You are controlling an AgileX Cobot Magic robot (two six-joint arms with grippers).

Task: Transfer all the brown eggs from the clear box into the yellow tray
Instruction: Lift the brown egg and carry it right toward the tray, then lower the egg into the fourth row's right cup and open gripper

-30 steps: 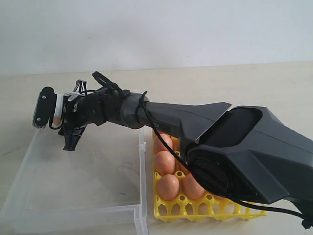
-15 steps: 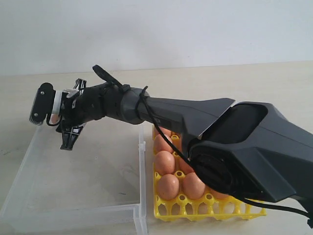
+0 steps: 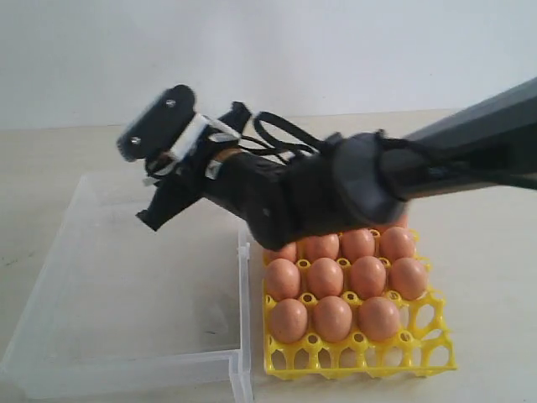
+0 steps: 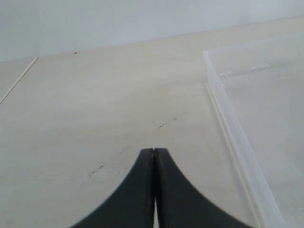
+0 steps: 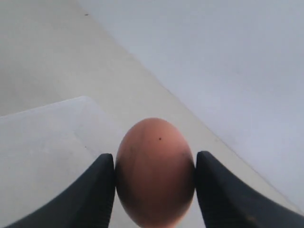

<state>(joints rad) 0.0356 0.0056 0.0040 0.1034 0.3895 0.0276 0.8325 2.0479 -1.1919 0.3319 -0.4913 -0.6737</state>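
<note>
A pale wooden bench point(image 3: 491, 176) ran back to a plain white wall point(image 3: 336, 50); faint dark scuffs point(image 4: 163, 125) marked its surface.

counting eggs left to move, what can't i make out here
Exterior view: right arm hides the far row of the yellow tray; brown eggs there uncountable.
Exterior view: arm covers far right corner of the clear box.
Left wrist view: edge crops most of the box.

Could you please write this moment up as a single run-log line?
right gripper: shut on brown egg, aloft near clear box | left gripper: shut, empty | yellow tray: eggs in rear rows, front row empty
</note>
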